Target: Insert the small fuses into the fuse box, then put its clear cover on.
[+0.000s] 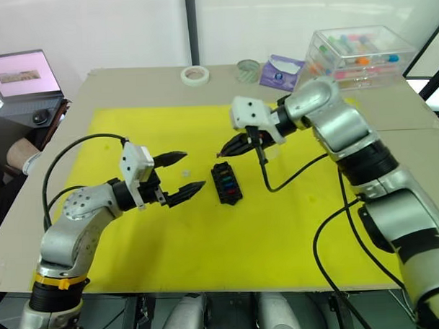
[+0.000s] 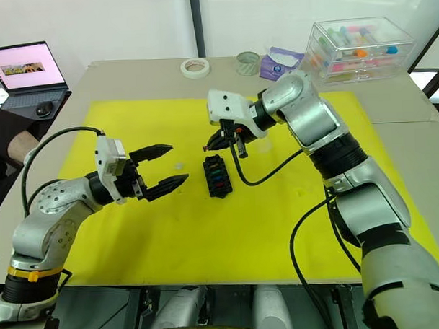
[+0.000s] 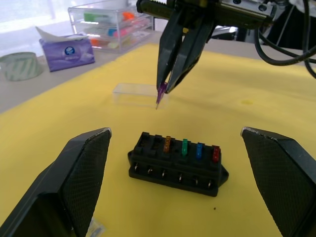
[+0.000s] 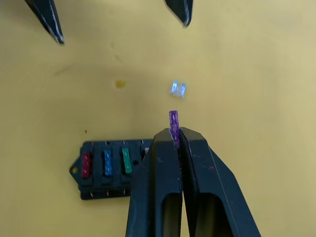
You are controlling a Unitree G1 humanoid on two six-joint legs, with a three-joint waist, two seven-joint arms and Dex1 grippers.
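White wall (image 1: 113, 24), beige table (image 1: 130, 84), yellow mat (image 1: 244, 243)

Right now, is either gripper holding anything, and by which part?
The right gripper pinches the purple fuse by one end, the other end poking out past the fingertips. The left gripper is open and holds nothing.

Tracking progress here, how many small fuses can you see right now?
6: four seated in the fuse box, one purple fuse pinched by the right gripper, one pale fuse lying on the yellow mat.

Purple fuse (image 4: 173, 122), black fuse box (image 3: 177, 163), yellow mat (image 1: 207, 237).
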